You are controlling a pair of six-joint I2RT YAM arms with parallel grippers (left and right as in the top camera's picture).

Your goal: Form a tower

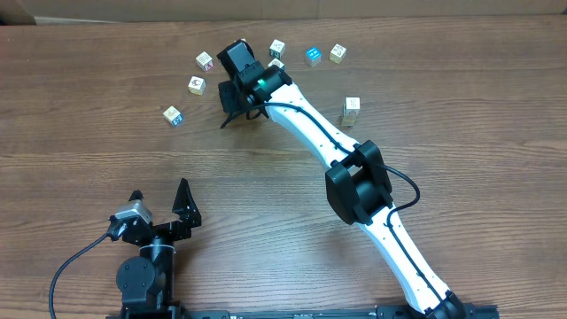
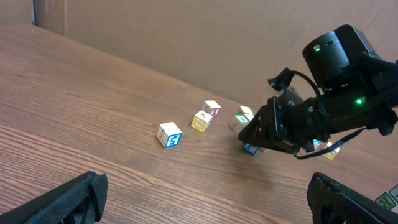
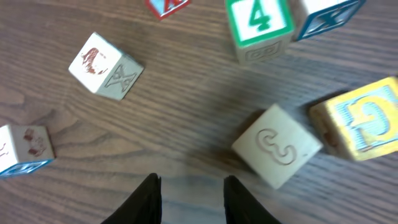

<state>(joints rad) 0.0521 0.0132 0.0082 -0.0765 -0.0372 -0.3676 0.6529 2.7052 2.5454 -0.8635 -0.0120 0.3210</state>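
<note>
Wood-grain table [image 1: 89,151]. Overhead: tower [image 1: 352,111] stands right of the right arm [image 1: 310,133], well apart from right gripper [image 1: 229,111], which hangs among loose cubes [image 1: 196,85]. Left gripper [image 1: 161,202] is spread wide and empty. Left wrist: its jaws sit at the frame corners. Right wrist: fingers [image 3: 148,202] parted over bare wood, pale "3" cube [image 3: 277,152] just beside.

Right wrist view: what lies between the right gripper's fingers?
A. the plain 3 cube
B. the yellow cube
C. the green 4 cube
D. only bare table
D: the right gripper has its fingers apart over bare table, and the plain 3 cube lies beyond them, off to one side.
</note>
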